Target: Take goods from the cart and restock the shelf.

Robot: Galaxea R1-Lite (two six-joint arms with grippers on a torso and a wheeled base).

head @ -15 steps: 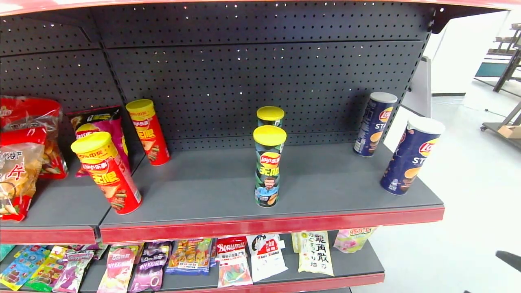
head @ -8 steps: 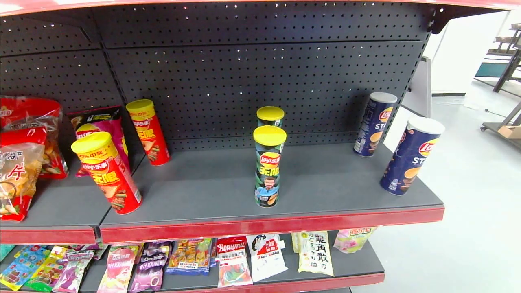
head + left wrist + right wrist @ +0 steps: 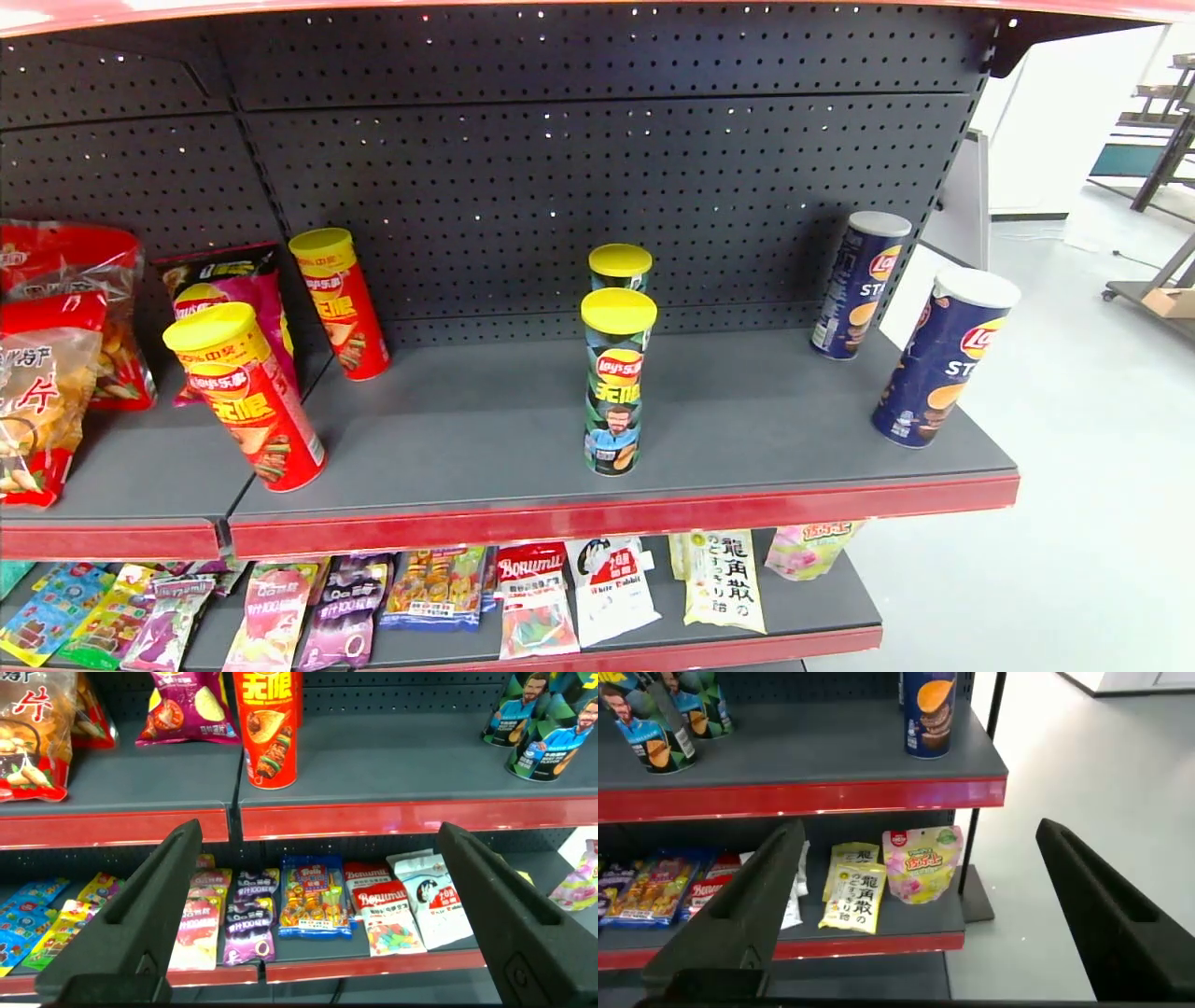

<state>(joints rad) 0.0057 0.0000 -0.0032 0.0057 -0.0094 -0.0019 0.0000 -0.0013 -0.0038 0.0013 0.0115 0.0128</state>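
Black-fingered, the left gripper (image 3: pixel 320 835) is spread wide and empty, facing the shelf (image 3: pixel 467 439); the right gripper (image 3: pixel 922 831) is spread and empty too. On the shelf, at the head view's centre, a green can (image 3: pixel 616 383) stands upright, with a second green can (image 3: pixel 620 268) just behind it. Two red cans (image 3: pixel 252 411) stand centre left and two blue cans (image 3: pixel 943 359) at the right end. Candy packets (image 3: pixel 532 597) line the lower shelf (image 3: pixel 822 607) along the bottom.
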